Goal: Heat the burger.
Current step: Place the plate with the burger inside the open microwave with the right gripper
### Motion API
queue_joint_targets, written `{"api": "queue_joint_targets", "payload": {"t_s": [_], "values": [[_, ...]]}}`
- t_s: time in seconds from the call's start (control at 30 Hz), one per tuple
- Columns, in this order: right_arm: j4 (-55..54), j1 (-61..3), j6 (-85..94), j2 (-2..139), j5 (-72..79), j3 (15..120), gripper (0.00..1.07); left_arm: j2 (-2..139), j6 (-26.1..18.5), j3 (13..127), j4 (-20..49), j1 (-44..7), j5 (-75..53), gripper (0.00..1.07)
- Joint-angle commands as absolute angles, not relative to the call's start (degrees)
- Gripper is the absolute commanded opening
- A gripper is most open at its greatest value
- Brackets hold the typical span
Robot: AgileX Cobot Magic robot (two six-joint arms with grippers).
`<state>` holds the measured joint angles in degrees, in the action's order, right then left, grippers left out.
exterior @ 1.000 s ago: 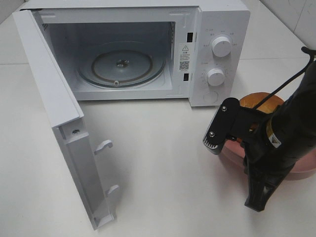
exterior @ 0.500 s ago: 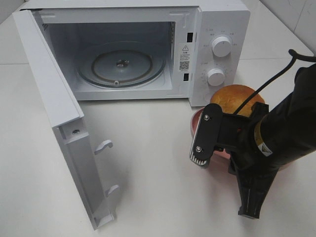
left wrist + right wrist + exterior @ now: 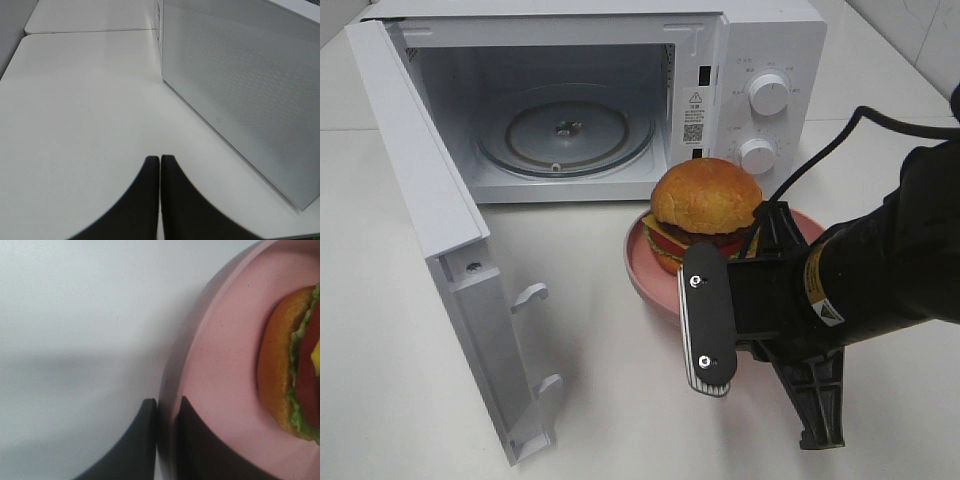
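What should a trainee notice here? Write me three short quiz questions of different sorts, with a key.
1. True or false: the microwave door stands open.
2. Fill in: the burger sits ____ the microwave (inside or outside).
3. The right gripper grips: A the burger, B the plate by its rim, C the door.
Key: 1 true; 2 outside; 3 B.

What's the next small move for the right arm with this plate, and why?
Probably carry the pink plate level toward the microwave opening and over the glass turntable. The right gripper is shut on the plate's rim, the burger sits on the plate just outside the cavity, the door stands wide open, and nothing lies on the turntable.
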<state>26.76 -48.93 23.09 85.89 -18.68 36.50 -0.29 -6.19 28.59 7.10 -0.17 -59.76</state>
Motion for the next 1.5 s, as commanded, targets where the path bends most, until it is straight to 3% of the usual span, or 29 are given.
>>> {"api": "queue_joint_targets", "payload": {"t_s": [0.03, 0.3, 0.87, 1.23, 1.5], "values": [[28.9, -49.2, 33.9, 85.2, -13.3, 36.6, 0.00, -1.3, -6.1, 28.5, 7.6, 0.0, -59.2, 0.00], [28.8, -49.2, 44.6, 85.2, -8.9, 36.7, 0.01, -1.3, -6.1, 28.5, 7.6, 0.0, -59.2, 0.00], [28.8, -49.1, 45.6, 89.2, 1.0, 37.2, 0.01, -1.3, -6.1, 28.5, 7.6, 0.0, -59.2, 0.00], [28.8, -49.0, 45.5, 97.9, 3.9, 45.0, 0.00, -1.3, -6.1, 28.5, 7.6, 0.0, -59.2, 0.00], [28.9, -45.2, 47.2, 101.1, 3.8, 51.5, 0.00, -1.3, -6.1, 28.5, 7.6, 0.0, -59.2, 0.00]]}}
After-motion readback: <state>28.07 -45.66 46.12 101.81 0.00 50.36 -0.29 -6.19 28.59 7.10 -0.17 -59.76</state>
